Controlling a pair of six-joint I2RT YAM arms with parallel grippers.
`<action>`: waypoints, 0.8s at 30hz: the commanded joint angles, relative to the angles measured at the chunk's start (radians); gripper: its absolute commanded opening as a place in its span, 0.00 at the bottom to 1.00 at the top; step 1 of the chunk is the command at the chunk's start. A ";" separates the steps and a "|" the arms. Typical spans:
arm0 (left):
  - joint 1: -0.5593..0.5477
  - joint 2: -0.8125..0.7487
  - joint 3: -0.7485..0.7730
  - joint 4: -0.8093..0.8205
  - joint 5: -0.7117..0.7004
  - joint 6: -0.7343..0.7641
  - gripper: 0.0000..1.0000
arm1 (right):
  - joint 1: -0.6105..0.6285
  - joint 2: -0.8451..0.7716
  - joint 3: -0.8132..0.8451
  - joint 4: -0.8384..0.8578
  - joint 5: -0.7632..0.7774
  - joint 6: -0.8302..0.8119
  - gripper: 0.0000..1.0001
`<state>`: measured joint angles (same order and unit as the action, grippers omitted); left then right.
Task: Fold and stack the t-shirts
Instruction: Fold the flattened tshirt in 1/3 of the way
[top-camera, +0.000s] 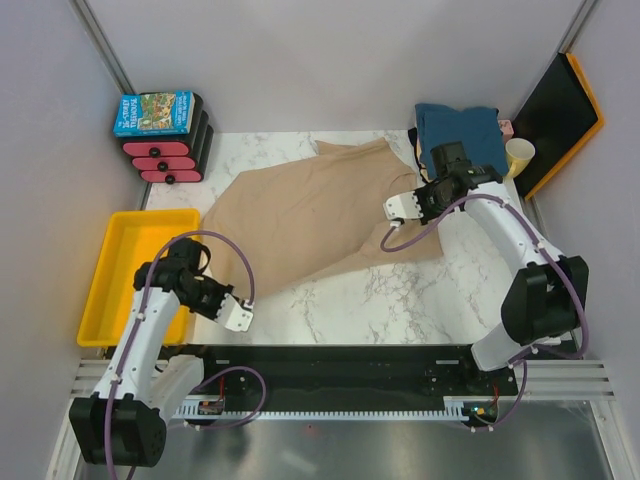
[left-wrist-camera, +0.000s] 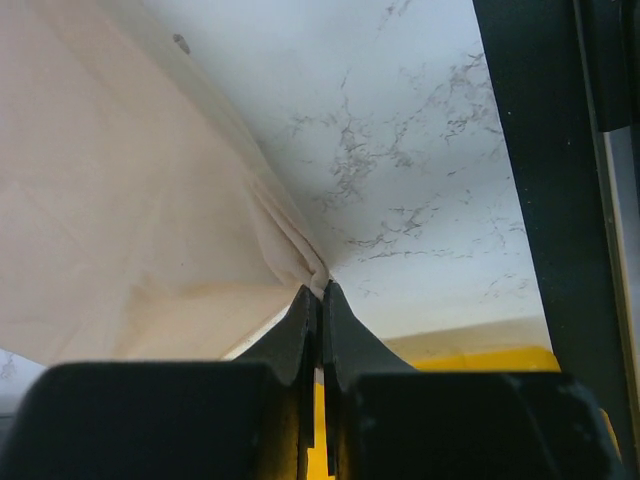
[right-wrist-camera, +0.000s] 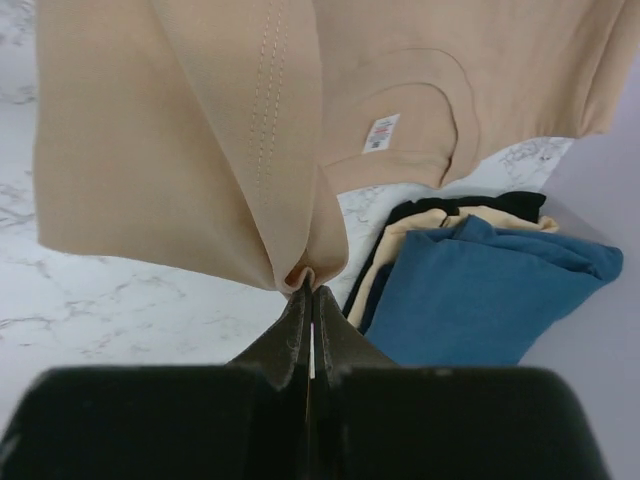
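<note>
A large tan t-shirt (top-camera: 310, 215) lies partly spread on the marble table, its white label (right-wrist-camera: 380, 132) showing at the collar. My left gripper (top-camera: 238, 312) is shut on a pinch of its near-left edge (left-wrist-camera: 130, 200), the cloth bunched at the fingertips (left-wrist-camera: 322, 290). At the shirt's right side my right gripper (top-camera: 397, 208) is shut on a fold of the same shirt (right-wrist-camera: 180, 130), which hangs from its tips (right-wrist-camera: 310, 285). A stack of folded t-shirts (top-camera: 460, 130) sits at the back right: teal (right-wrist-camera: 490, 300) on top, cream (right-wrist-camera: 400, 250) and black (right-wrist-camera: 480, 205) beneath.
A yellow tray (top-camera: 110, 290) lies along the table's left edge. A blue picture box (top-camera: 155, 112) rests on black and red cases at the back left. A pale yellow cup (top-camera: 519, 155) and a leaning black, orange-edged board (top-camera: 560, 110) stand at the back right.
</note>
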<state>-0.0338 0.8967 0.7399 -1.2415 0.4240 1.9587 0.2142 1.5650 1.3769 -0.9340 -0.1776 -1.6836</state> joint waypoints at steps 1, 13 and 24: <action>0.008 0.014 -0.022 0.014 -0.040 0.223 0.02 | 0.004 0.050 0.070 0.095 0.000 -0.008 0.00; 0.008 0.246 0.125 0.182 -0.079 0.146 0.02 | 0.036 0.141 0.102 0.202 -0.020 -0.004 0.00; 0.008 0.248 0.105 0.177 -0.114 0.215 0.02 | 0.060 0.184 0.077 0.346 -0.010 0.019 0.00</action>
<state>-0.0338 1.1519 0.8402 -1.0649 0.3321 1.9610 0.2668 1.7370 1.4406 -0.6743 -0.1818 -1.6779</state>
